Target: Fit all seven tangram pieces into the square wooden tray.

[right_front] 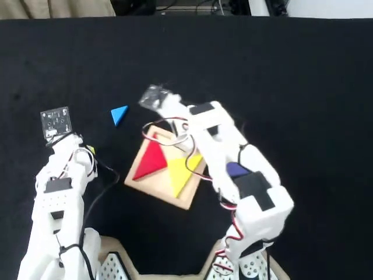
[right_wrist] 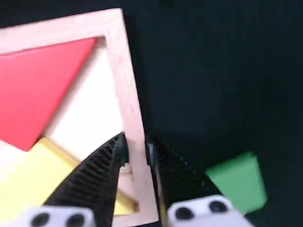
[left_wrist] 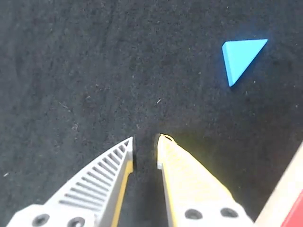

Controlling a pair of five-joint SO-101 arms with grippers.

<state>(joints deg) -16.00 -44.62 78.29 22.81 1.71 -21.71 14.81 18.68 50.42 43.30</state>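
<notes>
Table (right_front: 303, 87), black cloth top — bears: square wooden tray (right_front: 156, 190), near middle; blue triangle (right_front: 119, 114), apart from tray; green piece (right_wrist: 236, 182), near tray rim; dark blue piece (right_front: 236, 170) — partly hidden.

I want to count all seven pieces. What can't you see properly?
High view: the right arm covers part of the tray, so pieces there are hidden.
High view: the dark blue piece sits half behind that arm; shape unclear.
Right wrist view: the green piece is partly behind the right gripper.
Left wrist view: the edge cuts off the tray.
</notes>
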